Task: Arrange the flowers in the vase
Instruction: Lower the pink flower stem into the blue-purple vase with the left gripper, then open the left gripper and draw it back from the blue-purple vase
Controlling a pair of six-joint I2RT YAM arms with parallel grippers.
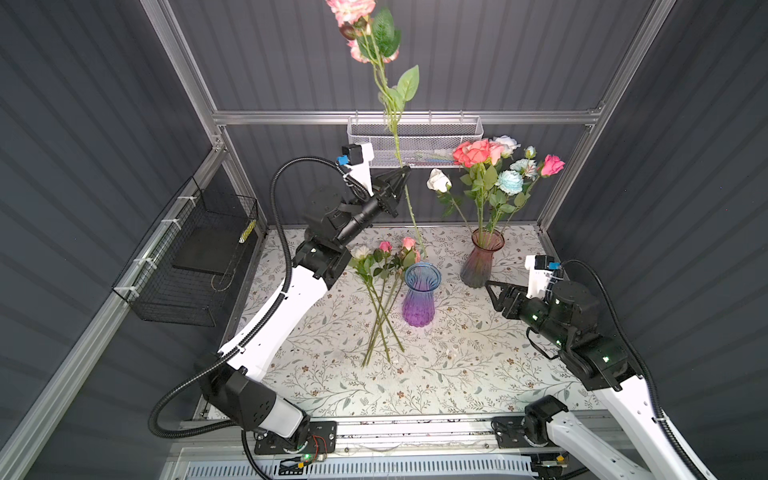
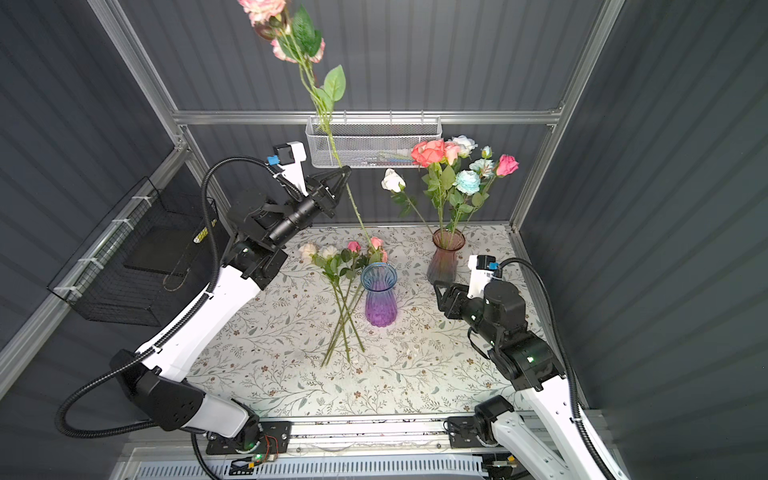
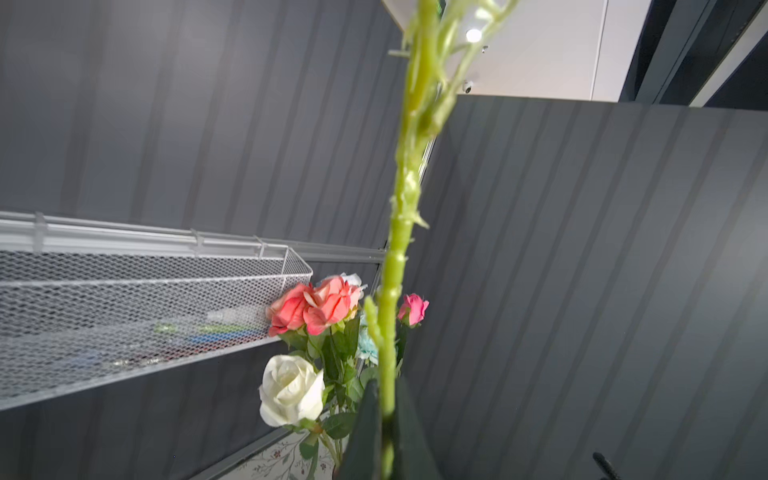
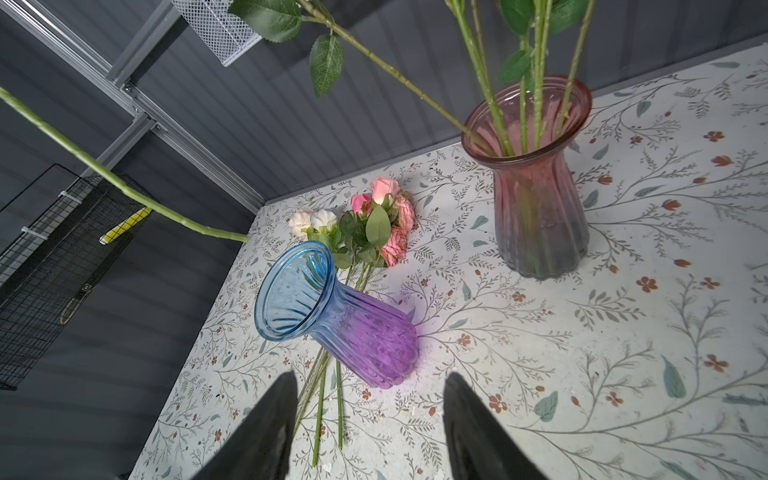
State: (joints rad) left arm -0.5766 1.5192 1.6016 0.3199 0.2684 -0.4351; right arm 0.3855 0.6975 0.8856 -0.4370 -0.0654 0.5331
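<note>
Dark ribbed walls in an aluminium frame closed in a bench (image 1: 457, 374) covered with a leaf-and-flower print, with a white mesh basket (image 1: 415, 137) hung on the far wall and a black wire basket (image 1: 187, 257) on the wall by the left arm. Well above the bench, the left gripper (image 1: 404, 171) had its jaws pressed together on the held stem (image 1: 392, 124), pinching it low down, as the left wrist view confirmed. The stem's long axis ran nearly upright with a slight tilt, its pink blooms (image 1: 349, 10) high overhead. Its cut end hung just above and a little to the far side of the blue-purple vase (image 1: 419, 295), not yet inside the mouth. That vase stood upright and empty near the middle of the bench. The loose flowers (image 1: 380, 291) lay just beside it on the left arm's side, heads toward the far edge. A pink vase (image 1: 480, 259), already filled with stems, stood toward the far right corner. The right gripper (image 1: 491, 296) hovered above the bench on the right arm's side, jaws spread and holding nothing. It faced the blue-purple vase, so it was the nearer one to steady it. The stem probably needed to shift toward the near edge and then come straight down, and there was open air around the rim for that
</note>
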